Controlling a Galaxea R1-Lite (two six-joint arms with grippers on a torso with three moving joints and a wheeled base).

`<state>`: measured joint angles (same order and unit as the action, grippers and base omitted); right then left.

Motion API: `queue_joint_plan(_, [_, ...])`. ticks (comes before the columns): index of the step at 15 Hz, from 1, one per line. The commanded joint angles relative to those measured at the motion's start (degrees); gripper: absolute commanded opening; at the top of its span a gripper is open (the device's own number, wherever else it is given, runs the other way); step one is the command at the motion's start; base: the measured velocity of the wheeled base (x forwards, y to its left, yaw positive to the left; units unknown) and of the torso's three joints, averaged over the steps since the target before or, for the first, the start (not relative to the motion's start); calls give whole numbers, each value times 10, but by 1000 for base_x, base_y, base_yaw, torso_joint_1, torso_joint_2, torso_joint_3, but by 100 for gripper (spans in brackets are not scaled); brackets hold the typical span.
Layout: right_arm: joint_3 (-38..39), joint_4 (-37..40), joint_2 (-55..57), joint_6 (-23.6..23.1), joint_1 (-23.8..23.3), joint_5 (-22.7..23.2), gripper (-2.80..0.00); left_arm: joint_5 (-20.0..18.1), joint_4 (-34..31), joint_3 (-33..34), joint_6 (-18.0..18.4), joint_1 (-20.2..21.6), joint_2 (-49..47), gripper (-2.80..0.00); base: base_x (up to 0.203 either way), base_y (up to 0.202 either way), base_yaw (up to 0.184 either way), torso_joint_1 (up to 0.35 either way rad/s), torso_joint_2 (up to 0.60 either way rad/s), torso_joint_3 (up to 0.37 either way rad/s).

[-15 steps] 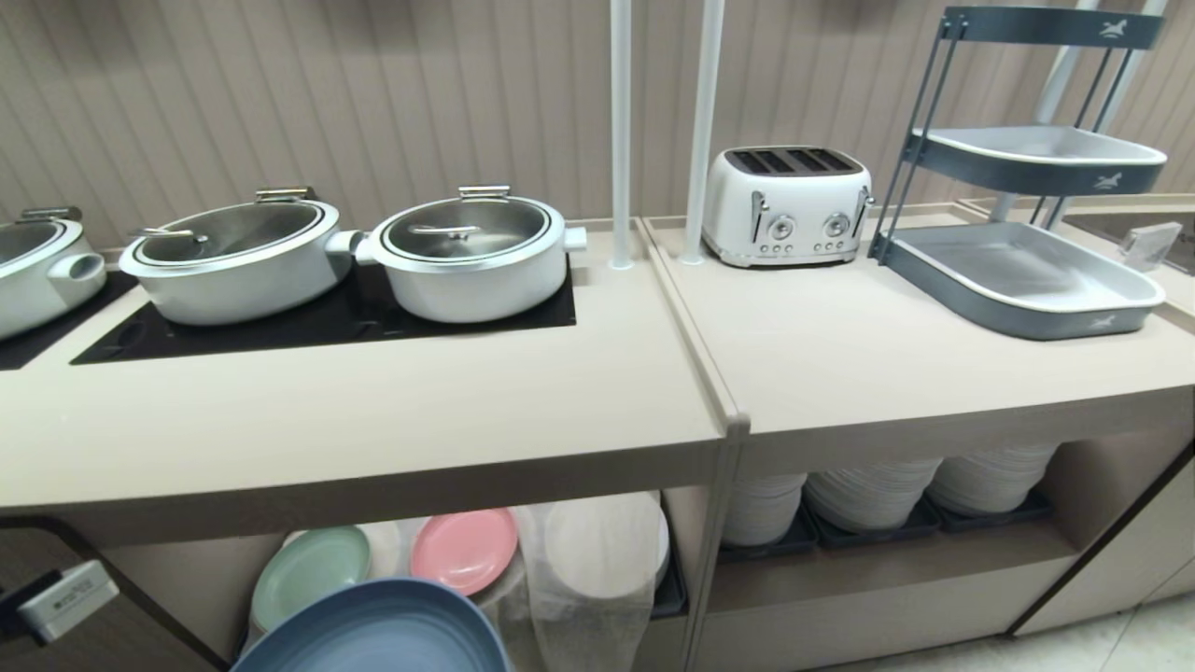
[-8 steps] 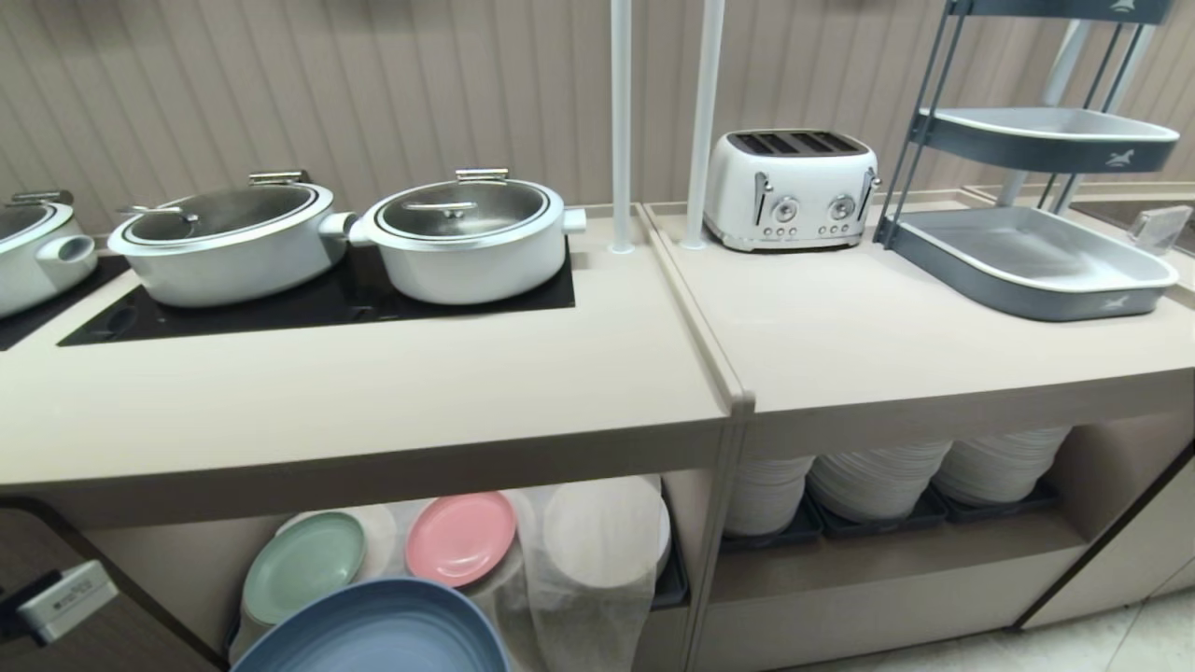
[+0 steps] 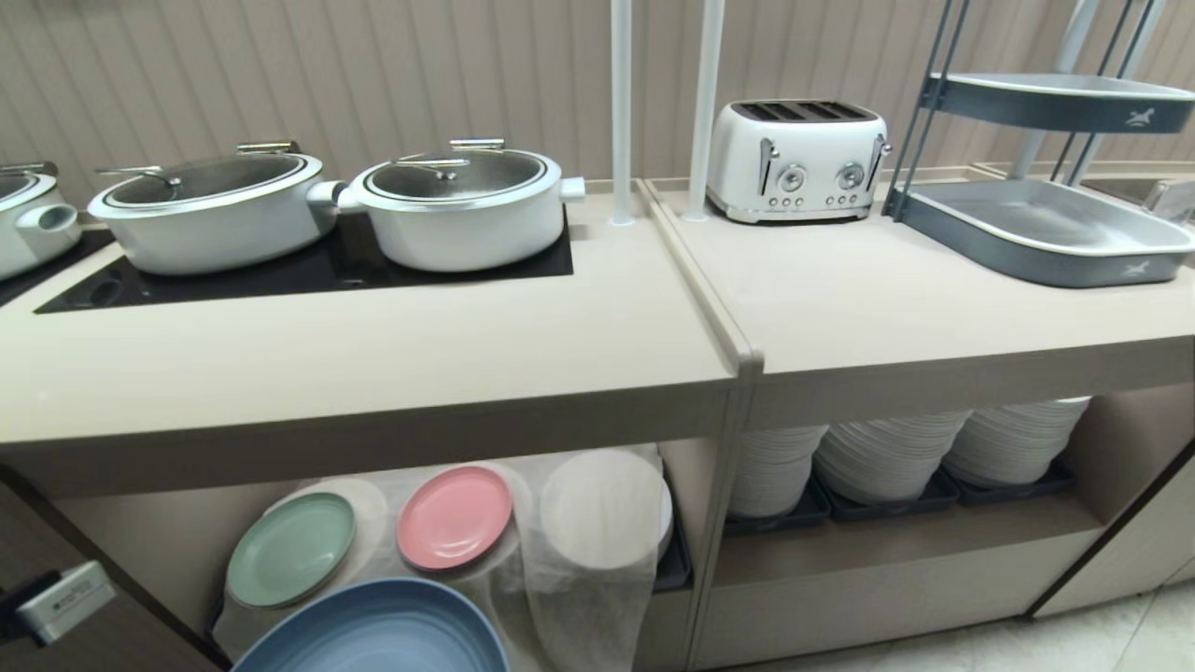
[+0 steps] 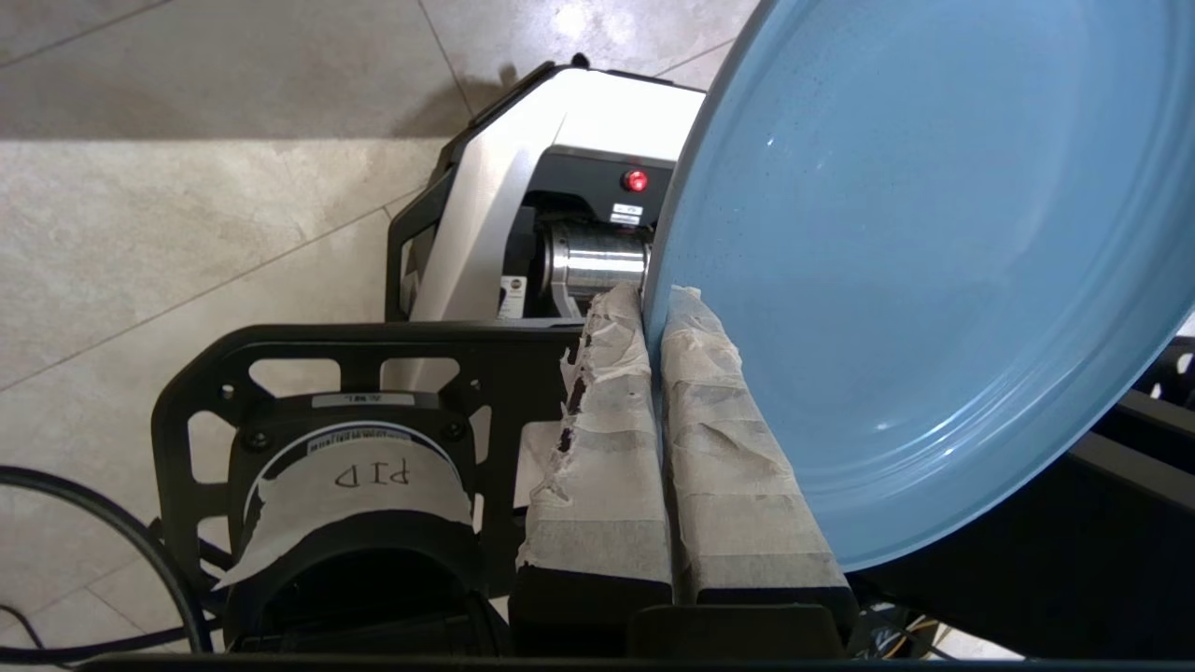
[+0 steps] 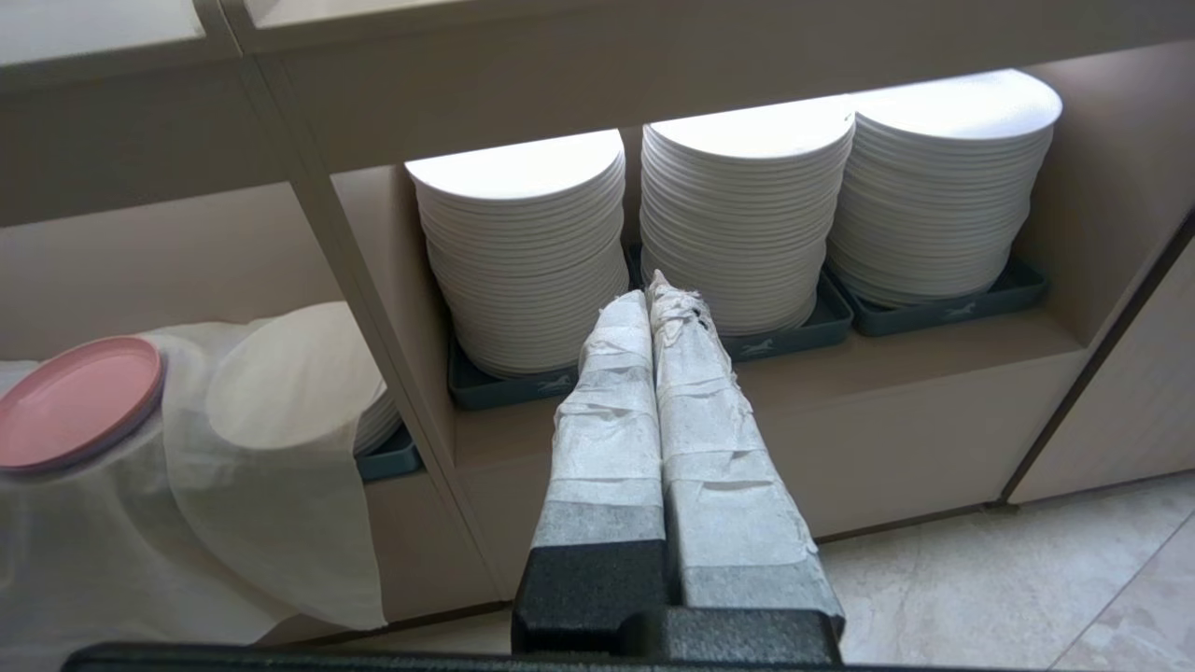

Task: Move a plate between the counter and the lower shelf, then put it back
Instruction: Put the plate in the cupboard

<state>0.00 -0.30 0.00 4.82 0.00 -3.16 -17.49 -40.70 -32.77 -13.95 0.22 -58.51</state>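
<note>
My left fingers (image 4: 653,308) are pinching the rim of the light blue plate (image 3: 373,627), which sits at the bottom left of the head view, in front of the lower shelf (image 3: 177,551) and below the table (image 3: 373,364). Since a second ago my view has sunk: the pots and toaster (image 3: 795,159) sit higher in frame and more of the shelf shows, while the plate stays at the bottom edge. My right fingers (image 5: 652,313) are pressed together, empty, before the white plate stacks (image 5: 747,215).

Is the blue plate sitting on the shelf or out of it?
Out. The blue plate is pinched by its rim in the left gripper, in front of the cloth-draped lower shelf.
</note>
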Motion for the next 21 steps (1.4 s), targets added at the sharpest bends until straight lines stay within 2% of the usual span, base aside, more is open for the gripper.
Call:
queue_joint_plan(1, [0,0,1,0,0,0,-280,-1,-3,0,-1,0,0,-280,0,0,0,-251,539,292])
queue_joint_plan(21, [0,0,1,0,0,0,-280,-3,-2,1,-1,0,0,-280,0,0,0,-205,502,289])
